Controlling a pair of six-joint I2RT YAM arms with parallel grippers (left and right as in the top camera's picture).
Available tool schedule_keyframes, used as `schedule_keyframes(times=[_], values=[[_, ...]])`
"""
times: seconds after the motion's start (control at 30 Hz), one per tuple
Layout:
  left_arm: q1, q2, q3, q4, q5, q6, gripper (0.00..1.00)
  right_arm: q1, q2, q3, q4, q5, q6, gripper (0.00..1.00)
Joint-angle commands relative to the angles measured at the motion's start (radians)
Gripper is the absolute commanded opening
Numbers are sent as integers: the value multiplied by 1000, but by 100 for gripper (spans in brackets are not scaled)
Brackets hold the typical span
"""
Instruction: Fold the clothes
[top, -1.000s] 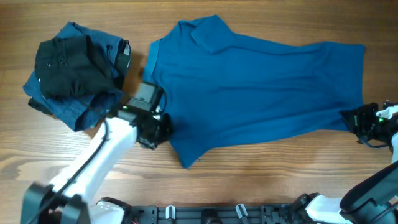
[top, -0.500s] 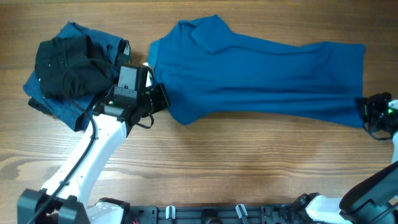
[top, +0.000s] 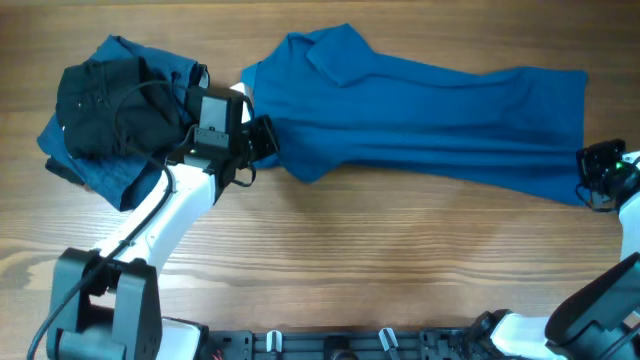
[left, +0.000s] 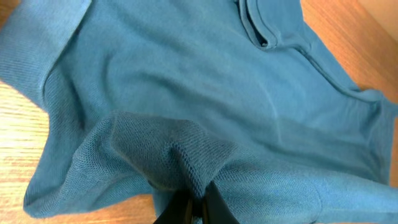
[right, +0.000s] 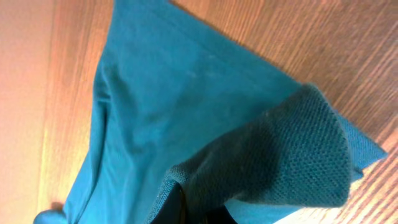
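Observation:
A medium-blue polo shirt (top: 420, 110) lies across the table, collar at the left, its lower half folded up over the upper. My left gripper (top: 262, 140) is shut on a pinch of its fabric (left: 186, 155) at the shirt's left end, near the sleeve. My right gripper (top: 590, 178) is shut on the shirt's hem corner (right: 280, 155) at the far right. A black garment (top: 105, 105) sits on top of darker blue garments (top: 120, 170) in a pile at the far left.
The wooden table (top: 400, 270) shows bare wood in front of the shirt. The pile of garments lies just left of my left arm (top: 160, 220). A black rail (top: 350, 345) runs along the table's front edge.
Both grippers carried the shirt's front edge away from the table's front, folding the lower half onto the upper. The left gripper rose toward the sleeve; the right moved slightly back.

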Motion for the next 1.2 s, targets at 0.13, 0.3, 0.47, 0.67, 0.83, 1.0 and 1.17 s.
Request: schedule_keyframes(times=[0.13,0.3,0.47,0.67,0.83,1.0,1.17], values=[[18,75,13,62,29,19,6,0,77,10,45,69,-15,4],[29,93,12,62,29,19,12,16,77,10,101,12,-31,4],[29,93,13,57,27,19,13,42,77,10,116,9,-32,4],[29,93,12,31,27,20,55,64,77,10,109,9,-29,10],[2,94,12,-42,125,19,57,64,77,10,97,9,-29,10],[-152,150,10,-79,122,18,59,64,77,10,80,10,-31,10],[-184,229,10,-37,103,-19,39,64,77,10,68,9,-31,10]])
